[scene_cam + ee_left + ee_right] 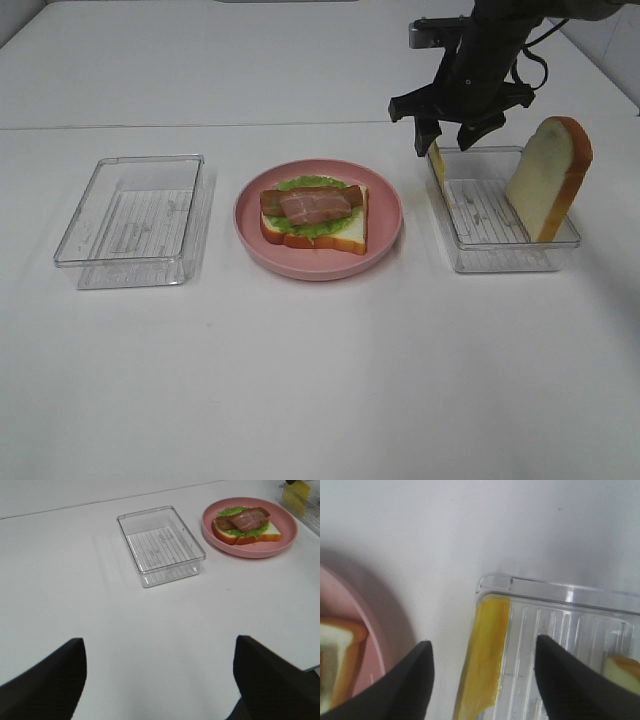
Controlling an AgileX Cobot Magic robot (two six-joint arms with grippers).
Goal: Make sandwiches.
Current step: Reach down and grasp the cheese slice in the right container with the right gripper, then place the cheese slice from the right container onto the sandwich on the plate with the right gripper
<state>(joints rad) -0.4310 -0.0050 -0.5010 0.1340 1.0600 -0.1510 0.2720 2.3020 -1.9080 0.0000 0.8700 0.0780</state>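
Half hidden against the wall of a ribbed clear tray [505,262], the yellow cheese square [486,667] is straddled by the spread right pincer [448,146]; the bacon-topped sandwich [315,212] is seen on a pink plate [386,214], the cropped left pincer [159,647] spread.

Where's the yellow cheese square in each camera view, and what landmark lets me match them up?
Exterior high: the yellow cheese square stands on edge inside the right clear plastic tray, against its wall nearest the round pink plate, below the right gripper.
Left wrist: a yellow piece at the picture's edge, beyond the plate.
Right wrist: along the tray's wall, between the dark fingers.
Shared landmark: the pink plate.
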